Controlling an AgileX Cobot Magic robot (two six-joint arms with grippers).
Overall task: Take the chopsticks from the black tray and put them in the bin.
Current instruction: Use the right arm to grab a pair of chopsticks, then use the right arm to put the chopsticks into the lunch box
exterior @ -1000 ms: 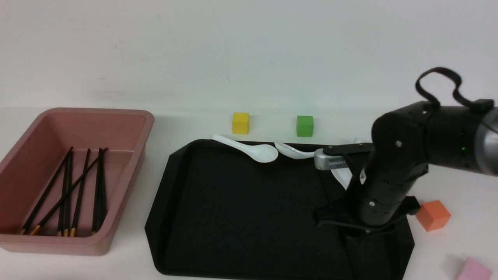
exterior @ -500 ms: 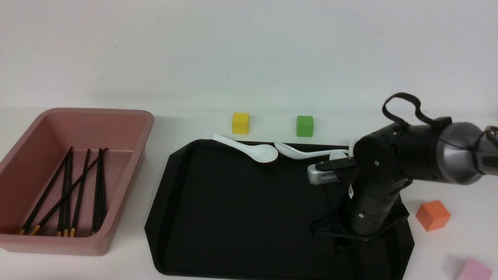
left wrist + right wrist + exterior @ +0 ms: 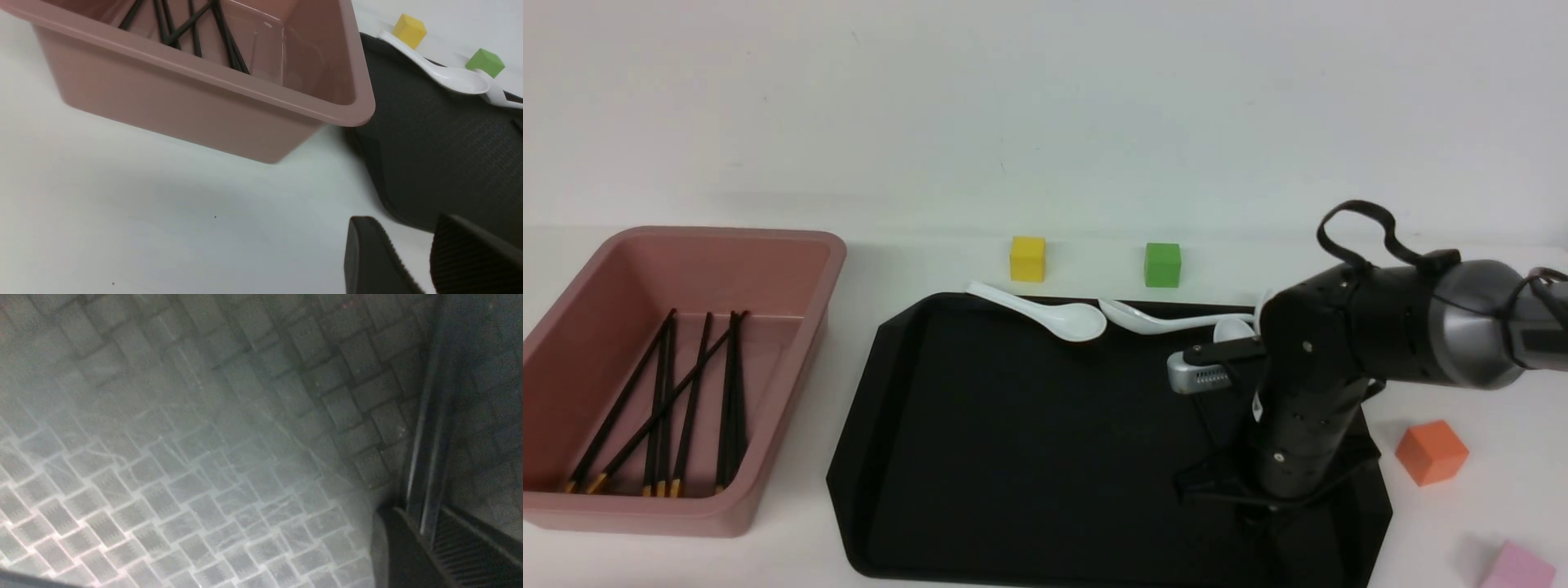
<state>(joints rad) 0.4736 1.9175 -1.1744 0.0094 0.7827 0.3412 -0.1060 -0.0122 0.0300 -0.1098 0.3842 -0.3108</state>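
The black tray (image 3: pixel 1013 449) lies in the middle of the table. My right gripper (image 3: pixel 1262 523) is down on its right part, its fingers hard to make out against the black. In the right wrist view the gripper (image 3: pixel 427 535) is closed around a thin black chopstick (image 3: pixel 433 416) lying on the tray's woven surface (image 3: pixel 163 477). The pink bin (image 3: pixel 800 245) at the left holds several chopsticks (image 3: pixel 678 400). My left gripper (image 3: pixel 404 222) is open and empty over the bare table, near the bin's corner (image 3: pixel 204 102) and the tray's edge (image 3: pixel 441 143).
Two white spoons (image 3: pixel 1062 314) (image 3: pixel 1160 320) lie along the tray's far rim, a third partly behind my right arm. A yellow cube (image 3: pixel 1027 258) and a green cube (image 3: pixel 1162 264) stand behind the tray. An orange cube (image 3: pixel 1431 452) and a pink cube (image 3: pixel 1519 566) sit to its right.
My right arm has come down toward the tray. The bin, spoons and cubes have not moved.
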